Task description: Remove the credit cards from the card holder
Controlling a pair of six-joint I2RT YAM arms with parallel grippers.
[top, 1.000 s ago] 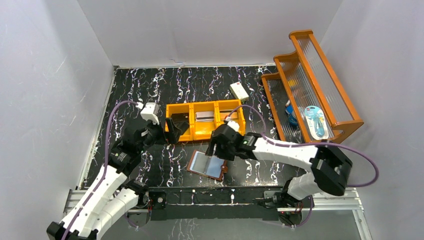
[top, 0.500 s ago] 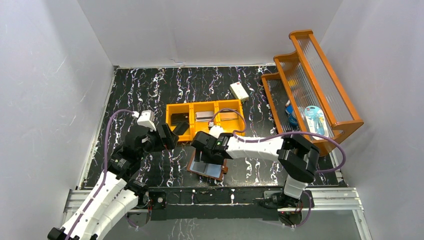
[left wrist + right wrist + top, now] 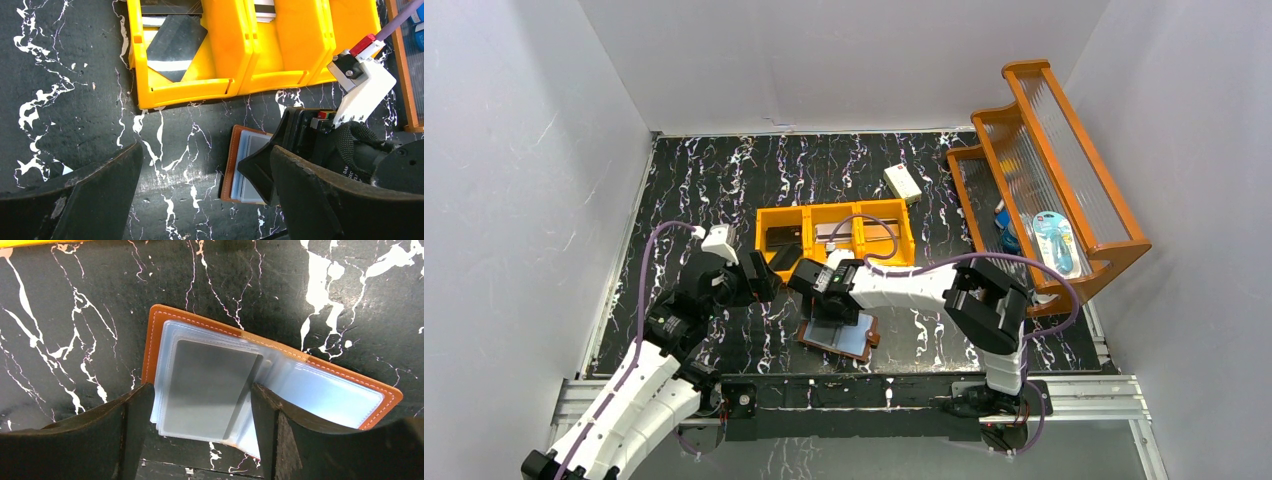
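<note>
The card holder (image 3: 849,338) lies open on the black marble table near the front edge, brown rim up, pale blue sleeves showing. A grey credit card (image 3: 207,385) sits inside the left sleeve of the card holder (image 3: 325,392). My right gripper (image 3: 200,430) hangs open just over that sleeve, one finger on each side of the card, holding nothing. In the top view the right gripper (image 3: 824,303) covers part of the holder's back edge. My left gripper (image 3: 762,278) stands wide open and empty to the left, above bare table (image 3: 200,195). A black card (image 3: 175,40) lies in the tray's left compartment.
The orange three-compartment tray (image 3: 809,270) stands just behind the holder, with flat cards (image 3: 832,232) in its middle compartment. A cream-white box (image 3: 902,183) lies further back. An orange slatted rack (image 3: 1044,170) with packaged items fills the right side. White walls enclose the table.
My right arm has swung left across the holder, and its jaws have widened a little. My left gripper has drawn back from the tray's left end.
</note>
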